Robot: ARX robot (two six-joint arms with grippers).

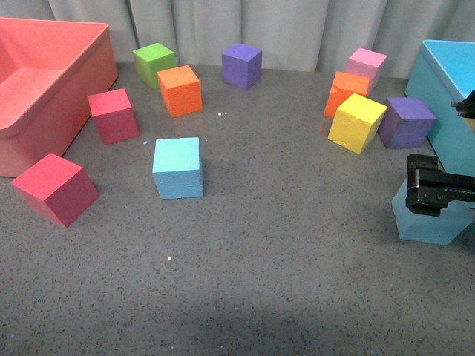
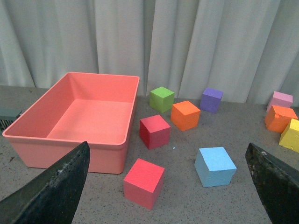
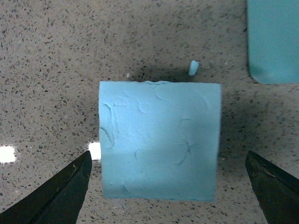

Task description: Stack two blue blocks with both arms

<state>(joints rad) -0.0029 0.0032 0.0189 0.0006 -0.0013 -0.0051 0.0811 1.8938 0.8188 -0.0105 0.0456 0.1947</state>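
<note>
The salmon-pink bin [image 2: 107, 156] stands at far left, its bare floor showing. The inside of the light-blue bin [image 1: 445, 89] is hidden. The right blue block [image 3: 160, 140] lies just beside that bin, directly under the right gripper [image 3: 167, 158], whose fingers are spread wide, clear of both sides. The left blue block [image 1: 178, 168] sits mid-table, ahead of the left gripper [image 2: 167, 154], which is likewise spread.

Blue blocks [image 1: 178, 168]: we count two, one between the jaws of the right gripper [image 3: 167, 154], one well apart from them.
Red blocks [image 1: 113, 115]: we count two.
Orange blocks [image 1: 179, 90]: we count two.
Purple blocks [image 1: 242, 65]: we count two.
Green block [image 1: 154, 63]: one.
Pink block [image 1: 367, 67]: one.
Yellow block [image 1: 357, 122]: one.
Bins: we count two, a coral bin [image 1: 82, 89] and a blue bin [image 1: 438, 89].
</note>
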